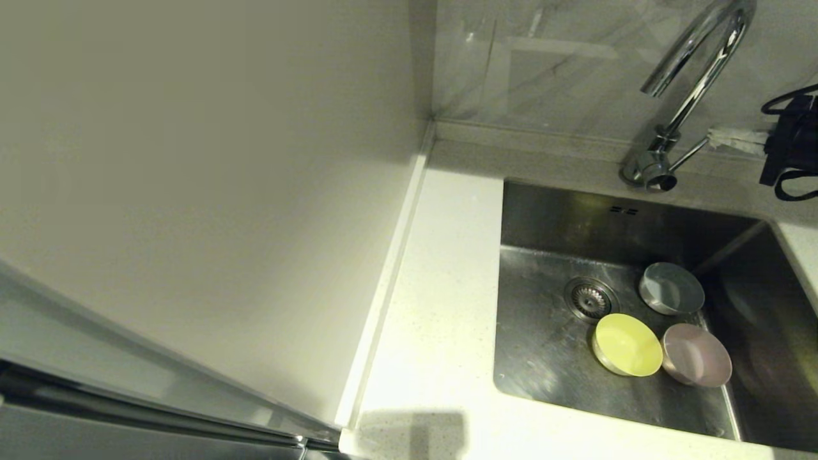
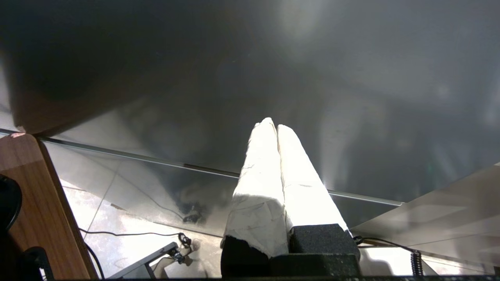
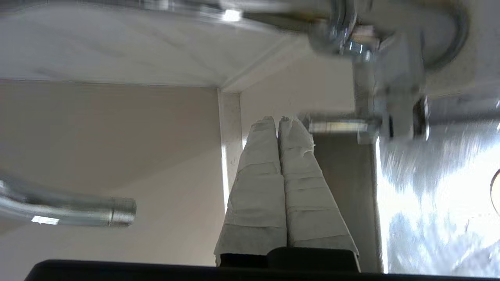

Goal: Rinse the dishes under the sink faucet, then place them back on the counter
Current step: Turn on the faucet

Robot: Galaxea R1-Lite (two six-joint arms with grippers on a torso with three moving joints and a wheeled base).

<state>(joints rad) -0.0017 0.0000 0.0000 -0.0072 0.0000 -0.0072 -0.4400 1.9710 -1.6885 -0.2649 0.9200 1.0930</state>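
Observation:
Three bowls lie in the sink (image 1: 543,358): a grey-blue bowl (image 1: 671,289) at the back, a yellow-green bowl (image 1: 627,345) beside the drain (image 1: 591,298), and a pink bowl (image 1: 696,355) touching the yellow-green one. The chrome faucet (image 1: 696,76) rises from its base (image 1: 648,172) behind the sink. My right gripper (image 1: 712,136) is shut and empty, its taped fingertips right at the end of the thin side lever (image 1: 689,153). The right wrist view shows this gripper (image 3: 278,119) next to the lever (image 3: 336,127). My left gripper (image 2: 273,125) is shut and empty, parked low, away from the sink.
White counter (image 1: 434,306) runs along the sink's left side and front, with a raised edge against the cream wall panel (image 1: 192,191). A marbled backsplash (image 1: 543,64) stands behind the faucet. The left wrist view shows a steel panel (image 2: 351,97) and floor cables (image 2: 129,234).

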